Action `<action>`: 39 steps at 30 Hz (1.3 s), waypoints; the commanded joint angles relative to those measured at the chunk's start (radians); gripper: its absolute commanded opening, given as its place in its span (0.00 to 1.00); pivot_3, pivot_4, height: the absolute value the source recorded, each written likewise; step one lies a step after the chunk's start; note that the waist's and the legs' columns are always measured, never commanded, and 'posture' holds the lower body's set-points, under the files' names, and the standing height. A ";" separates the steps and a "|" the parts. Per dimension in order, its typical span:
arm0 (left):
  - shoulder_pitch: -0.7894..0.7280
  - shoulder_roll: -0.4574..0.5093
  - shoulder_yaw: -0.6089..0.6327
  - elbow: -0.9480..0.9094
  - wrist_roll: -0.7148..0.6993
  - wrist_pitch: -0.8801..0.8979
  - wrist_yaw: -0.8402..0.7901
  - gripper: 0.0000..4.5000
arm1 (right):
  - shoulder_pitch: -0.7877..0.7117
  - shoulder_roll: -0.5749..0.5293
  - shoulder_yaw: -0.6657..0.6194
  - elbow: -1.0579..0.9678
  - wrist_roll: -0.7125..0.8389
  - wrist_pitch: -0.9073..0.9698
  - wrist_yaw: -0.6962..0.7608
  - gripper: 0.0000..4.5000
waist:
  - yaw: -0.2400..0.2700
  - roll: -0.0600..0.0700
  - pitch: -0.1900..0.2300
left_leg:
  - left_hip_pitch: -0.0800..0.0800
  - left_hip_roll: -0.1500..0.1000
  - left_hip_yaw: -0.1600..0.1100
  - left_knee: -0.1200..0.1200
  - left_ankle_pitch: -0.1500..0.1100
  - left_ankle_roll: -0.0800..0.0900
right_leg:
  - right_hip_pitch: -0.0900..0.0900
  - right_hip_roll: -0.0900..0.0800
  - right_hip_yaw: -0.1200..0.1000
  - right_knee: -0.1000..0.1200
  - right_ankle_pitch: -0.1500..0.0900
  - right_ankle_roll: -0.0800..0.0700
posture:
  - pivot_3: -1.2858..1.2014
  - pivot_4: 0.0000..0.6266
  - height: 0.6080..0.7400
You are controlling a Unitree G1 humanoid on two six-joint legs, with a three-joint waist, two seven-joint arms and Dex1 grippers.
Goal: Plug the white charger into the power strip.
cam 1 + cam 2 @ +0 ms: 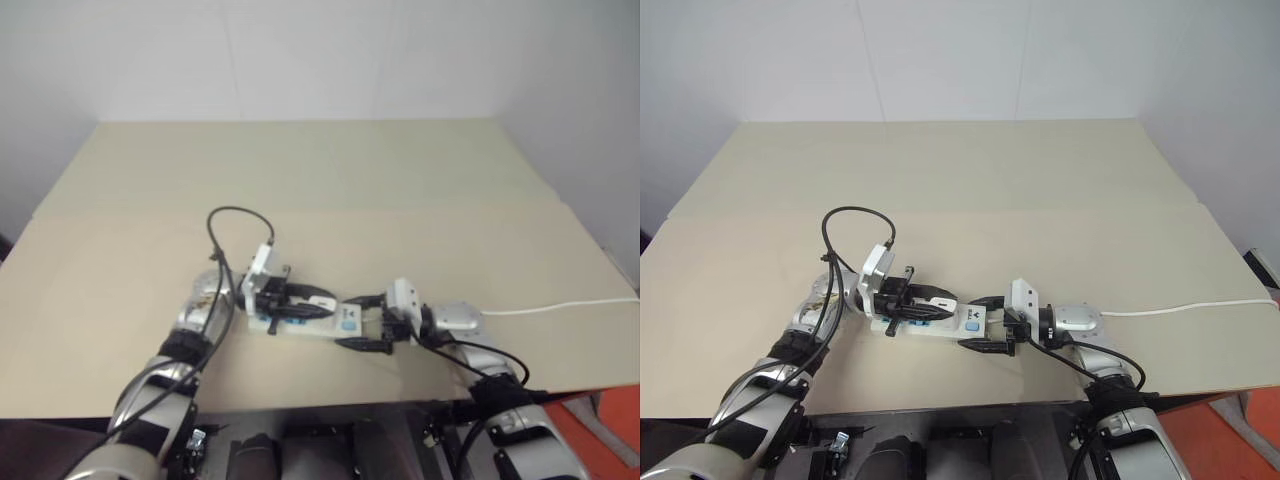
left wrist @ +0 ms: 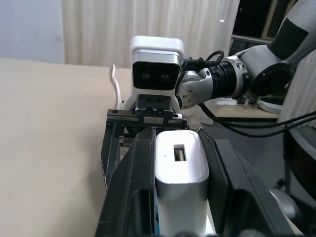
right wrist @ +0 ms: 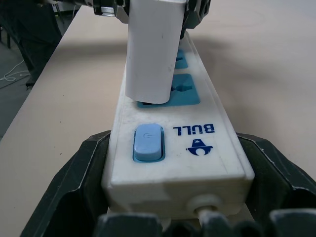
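The power strip point(image 3: 207, 163) lies on the tan table, a white bar with blue sockets point(image 3: 185, 90) and a blue switch point(image 3: 148, 143). My right gripper point(image 3: 173, 148) is shut on its switch end, one black finger point(image 3: 74, 182) pressed against each side. My left gripper point(image 2: 178, 148) is shut on the white charger point(image 2: 180, 170). The white charger point(image 3: 153, 49) stands upright over the strip with its lower end down on the socket closest to the switch; no prongs show. From the head, both grippers meet over the power strip point(image 1: 345, 322) near the table's front edge.
The strip's thin white cord point(image 1: 560, 307) runs off to the right across the table point(image 1: 320, 180). A black cable point(image 1: 235, 215) loops above my left wrist. The table's front edge is close below the strip. A pale wall stands behind.
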 commanded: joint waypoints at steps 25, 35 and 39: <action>0.071 -0.013 0.025 0.094 0.135 -0.114 -0.010 0.87 | 0.021 0.002 0.036 0.019 -0.041 -0.014 0.010 0.76 | 0.001 0.004 -0.015 | 0.018 0.000 0.001 -0.004 -0.001 0.001 | 0.017 0.000 0.001 -0.003 -0.006 0.006 | 0.52 0.24 1.00; 0.091 0.103 0.080 -0.081 0.081 -0.037 -0.010 1.00 | 0.008 0.017 0.014 0.041 -0.036 -0.028 -0.021 0.92 | -0.001 0.004 -0.015 | 0.017 0.000 0.001 -0.005 -0.001 0.001 | 0.016 0.000 0.001 -0.003 -0.007 0.007 | 0.52 0.24 1.00; 0.116 0.166 0.190 -0.173 0.030 0.023 0.028 1.00 | 0.016 -0.004 -0.003 0.017 -0.016 -0.045 -0.001 0.99 | 0.001 0.001 -0.013 | 0.015 0.000 0.001 -0.005 -0.001 0.001 | 0.013 0.000 0.001 -0.003 -0.007 0.007 | 0.52 0.24 1.00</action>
